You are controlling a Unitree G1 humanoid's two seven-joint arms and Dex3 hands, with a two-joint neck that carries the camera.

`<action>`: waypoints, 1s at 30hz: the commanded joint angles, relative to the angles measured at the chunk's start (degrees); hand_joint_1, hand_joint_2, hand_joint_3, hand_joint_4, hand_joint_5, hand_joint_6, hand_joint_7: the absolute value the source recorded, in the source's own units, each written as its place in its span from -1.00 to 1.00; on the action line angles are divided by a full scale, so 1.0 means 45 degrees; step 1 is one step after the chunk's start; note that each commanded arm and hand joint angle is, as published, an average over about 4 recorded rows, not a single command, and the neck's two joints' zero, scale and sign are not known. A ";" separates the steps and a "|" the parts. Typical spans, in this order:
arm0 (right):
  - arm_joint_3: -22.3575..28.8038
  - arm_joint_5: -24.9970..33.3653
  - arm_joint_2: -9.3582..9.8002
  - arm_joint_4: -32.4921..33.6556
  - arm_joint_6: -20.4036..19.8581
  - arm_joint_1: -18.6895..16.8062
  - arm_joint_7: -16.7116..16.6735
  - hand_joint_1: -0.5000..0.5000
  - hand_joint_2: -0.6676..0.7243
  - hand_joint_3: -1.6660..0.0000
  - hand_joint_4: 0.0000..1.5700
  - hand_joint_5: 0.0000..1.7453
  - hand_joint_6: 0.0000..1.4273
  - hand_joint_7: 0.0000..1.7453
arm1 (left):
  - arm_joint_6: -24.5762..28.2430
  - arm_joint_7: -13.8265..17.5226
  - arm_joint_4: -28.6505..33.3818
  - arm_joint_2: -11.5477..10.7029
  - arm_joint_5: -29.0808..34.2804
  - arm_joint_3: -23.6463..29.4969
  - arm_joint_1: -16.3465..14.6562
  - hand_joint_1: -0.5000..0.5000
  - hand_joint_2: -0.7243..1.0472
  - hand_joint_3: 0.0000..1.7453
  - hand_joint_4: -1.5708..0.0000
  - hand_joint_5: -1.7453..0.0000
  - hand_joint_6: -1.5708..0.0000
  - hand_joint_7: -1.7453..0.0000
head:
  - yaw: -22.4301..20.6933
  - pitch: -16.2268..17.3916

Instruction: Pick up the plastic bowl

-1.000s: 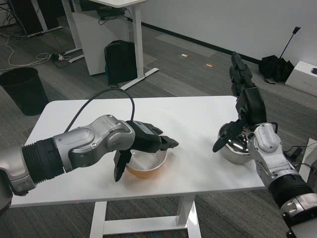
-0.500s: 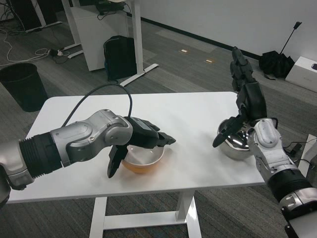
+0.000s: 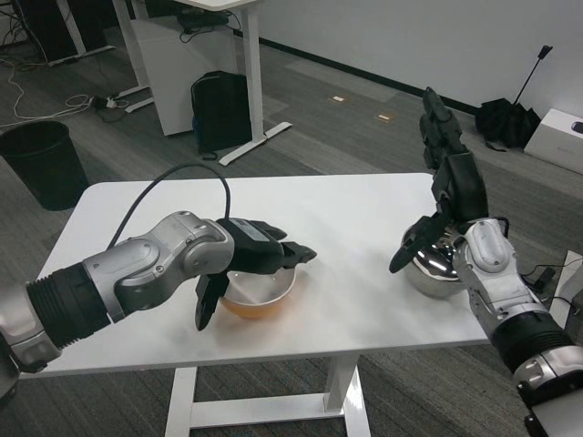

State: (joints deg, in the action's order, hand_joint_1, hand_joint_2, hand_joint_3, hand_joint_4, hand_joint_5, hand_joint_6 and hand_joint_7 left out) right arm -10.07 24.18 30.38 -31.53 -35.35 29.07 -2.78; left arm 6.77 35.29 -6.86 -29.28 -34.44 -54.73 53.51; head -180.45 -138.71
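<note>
Gripping: left hand [image 3: 248, 264] reaches over the plastic bowl [image 3: 261, 293], fingers across its far rim, thumb down at its near left side; it seems to clasp the rim, though contact is hard to confirm.
Bowl place: tabletop [image 3: 346, 218], near front edge.
Right hand [image 3: 442, 196]: raised, fingers spread, holding nothing, above the steel bowl [image 3: 435, 266].

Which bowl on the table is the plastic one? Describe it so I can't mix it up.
On the white table, look near the front edge, left of centre, under the left hand. The plastic bowl is orange outside and pale inside; the metal bowl at the table's right edge is shiny.
</note>
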 commanded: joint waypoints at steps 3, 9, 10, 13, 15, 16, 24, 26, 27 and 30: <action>-0.0214 0.0192 0.0158 0.0138 -0.0114 0.0273 -0.0067 -0.92 0.82 1.00 -1.00 -1.00 -1.00 -1.00 | -0.0294 0.0078 0.0059 0.0119 -0.0584 0.0527 -0.1037 -1.00 0.00 -1.00 1.00 1.00 1.00 1.00 | -0.0077 0.0064; -0.0380 0.0309 0.0163 0.0318 -0.0123 0.0258 -0.0067 -0.92 0.82 1.00 -1.00 -1.00 -1.00 -1.00 | -0.0635 -0.0097 0.0157 0.0217 -0.0990 0.1079 -0.1550 -1.00 0.00 -0.98 1.00 1.00 1.00 1.00 | -0.0080 0.0169; -0.0389 0.0343 0.0163 0.0343 -0.0128 0.0244 -0.0067 -0.92 0.82 1.00 -1.00 -1.00 -1.00 -1.00 | -0.0679 -0.0137 0.0157 0.0227 -0.1014 0.1128 -0.1609 -1.00 0.00 -1.00 1.00 1.00 1.00 1.00 | -0.0077 0.0180; -0.0409 0.0397 0.0163 0.0416 -0.0143 0.0200 -0.0067 -0.92 0.82 1.00 -1.00 -1.00 -1.00 -1.00 | -0.0831 -0.0234 0.0147 0.0246 -0.1068 0.1264 -0.1775 -1.00 0.00 -1.00 1.00 1.00 1.00 1.00 | -0.0085 0.0128; -0.0419 0.0407 0.0163 0.0445 -0.0153 0.0180 -0.0067 -0.92 0.82 1.00 -1.00 -1.00 -1.00 -1.00 | -0.0889 -0.0264 0.0118 0.0256 -0.1077 0.1352 -0.1872 -1.00 0.00 -0.98 1.00 1.00 1.00 1.00 | -0.0095 0.0055; -0.0424 0.0407 0.0163 0.0450 -0.0153 0.0180 -0.0067 -0.92 0.82 1.00 -1.00 -1.00 -1.00 -1.00 | -0.0894 -0.0298 0.0103 0.0261 -0.1038 0.1401 -0.1916 -1.00 0.00 -0.95 1.00 1.00 1.00 1.00 | -0.0097 0.0028; -0.0428 0.0475 0.0163 0.0504 -0.0153 0.0102 -0.0067 -0.92 0.80 1.00 -1.00 -1.00 -1.00 -1.00 | -0.0899 -0.0420 0.0020 0.0363 -0.0726 0.1479 -0.2028 -0.99 0.50 -1.00 1.00 1.00 1.00 1.00 | 0.0041 0.0152; -0.0419 0.0534 0.0163 0.0533 -0.0153 0.0073 -0.0067 -0.92 0.77 1.00 -1.00 -1.00 -1.00 -1.00 | -0.0899 -0.0420 -0.0019 0.0383 -0.0540 0.1450 -0.2028 -0.97 0.68 -1.00 1.00 1.00 1.00 1.00 | 0.0073 0.0228; -0.0419 0.0553 0.0163 0.0538 -0.0153 0.0063 -0.0067 -0.92 0.77 1.00 -1.00 -1.00 -1.00 -1.00 | -0.0899 -0.0420 -0.0038 0.0398 -0.0487 0.1440 -0.2024 -0.96 0.75 -1.00 1.00 1.00 1.00 1.00 | 0.0077 0.0248; -0.0419 0.0627 0.0177 0.0543 -0.0153 0.0029 -0.0067 -0.92 0.80 1.00 -1.00 -1.00 -1.00 -1.00 | -0.0899 -0.0405 -0.0136 0.0461 -0.0296 0.1406 -0.2009 -0.99 0.68 -1.00 0.98 1.00 1.00 1.00 | 0.0084 0.0261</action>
State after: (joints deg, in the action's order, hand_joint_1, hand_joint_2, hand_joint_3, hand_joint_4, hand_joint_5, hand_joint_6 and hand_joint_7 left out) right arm -12.10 26.35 30.53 -29.53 -35.35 29.32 -2.78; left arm 2.88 32.41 -6.25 -27.41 -36.71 -47.24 46.46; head -180.09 -137.57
